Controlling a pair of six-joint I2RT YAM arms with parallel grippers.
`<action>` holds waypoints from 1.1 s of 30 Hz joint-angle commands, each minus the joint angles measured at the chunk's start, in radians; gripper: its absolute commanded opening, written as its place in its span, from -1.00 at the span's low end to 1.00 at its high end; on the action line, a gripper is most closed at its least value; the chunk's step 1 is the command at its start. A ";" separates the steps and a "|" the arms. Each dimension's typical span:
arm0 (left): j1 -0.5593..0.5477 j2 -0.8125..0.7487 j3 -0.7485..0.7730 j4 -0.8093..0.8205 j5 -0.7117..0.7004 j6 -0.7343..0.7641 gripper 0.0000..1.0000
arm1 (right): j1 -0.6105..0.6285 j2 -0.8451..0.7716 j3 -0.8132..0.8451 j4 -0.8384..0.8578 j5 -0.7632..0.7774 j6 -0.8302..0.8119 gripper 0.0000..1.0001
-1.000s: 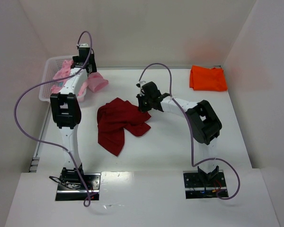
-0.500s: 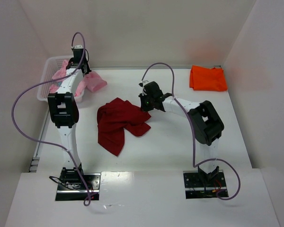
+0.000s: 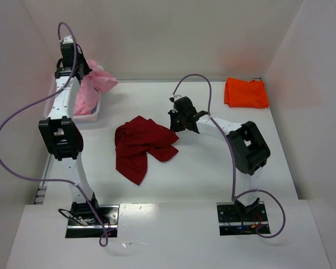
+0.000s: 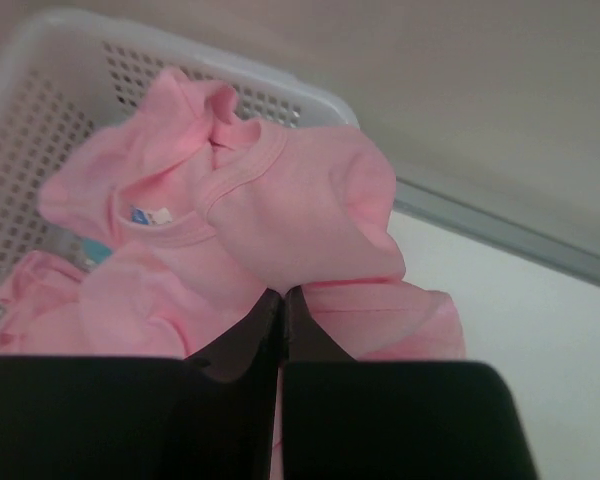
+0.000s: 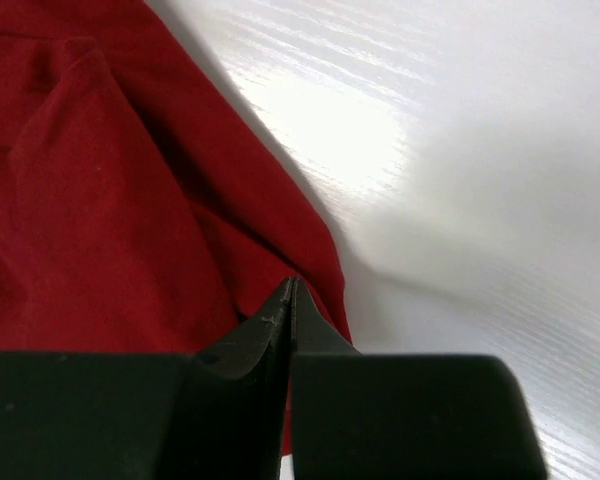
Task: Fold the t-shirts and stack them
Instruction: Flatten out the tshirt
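My left gripper [image 3: 80, 69] is raised over the basket at the far left, shut on a pale pink t-shirt [image 3: 94, 85] that hangs from it. In the left wrist view the closed fingertips [image 4: 282, 293] pinch that pink t-shirt [image 4: 280, 200], with more pink cloth [image 4: 130, 300] and a bit of teal [image 4: 96, 250] below. A crumpled dark red t-shirt [image 3: 140, 145] lies mid-table. My right gripper [image 3: 177, 120] is at its upper right corner, shut on nothing just over the edge of the red t-shirt [image 5: 100, 200], the gripper tip [image 5: 292, 286] low over the table. A folded orange t-shirt [image 3: 246, 92] lies at the back right.
The white mesh basket [image 3: 85, 118] stands at the back left against the wall, its rim [image 4: 40, 110] under the lifted cloth. White walls close the table on the left, back and right. The purple cables loop above both arms.
My left gripper closed on the pink t-shirt and rose up and leftward, pulling it above the basket. The right gripper shifted slightly back and right at the red t-shirt's corner.
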 commanded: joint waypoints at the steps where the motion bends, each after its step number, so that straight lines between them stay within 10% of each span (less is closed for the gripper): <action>1: 0.059 -0.147 0.015 0.022 -0.018 -0.029 -1.00 | -0.006 -0.075 -0.029 0.021 0.060 0.016 -0.98; 10: 0.159 -0.263 -0.269 0.069 -0.100 -0.010 -0.95 | -0.096 -0.219 -0.150 0.021 -0.001 0.019 -0.98; 13: 0.159 -0.238 -0.306 0.058 -0.067 -0.021 0.25 | -0.096 -0.208 -0.121 0.021 -0.111 0.010 -0.58; 17: 0.159 -0.262 -0.341 0.070 -0.031 -0.021 0.79 | -0.096 -0.195 -0.100 0.030 -0.215 0.000 -0.16; 18: 0.159 -0.282 -0.353 0.080 -0.012 -0.021 0.94 | -0.096 -0.185 -0.100 0.039 -0.225 0.000 0.51; 22: 0.159 -0.351 -0.340 0.023 0.151 0.066 1.00 | -0.073 -0.132 -0.063 0.066 -0.245 -0.013 0.99; 30: 0.104 -0.526 -0.579 -0.043 0.601 0.190 1.00 | 0.010 0.028 0.077 0.066 -0.273 -0.046 0.97; 33: 0.033 -0.580 -0.671 -0.054 0.560 0.217 1.00 | 0.010 0.066 0.130 0.053 -0.303 -0.082 0.57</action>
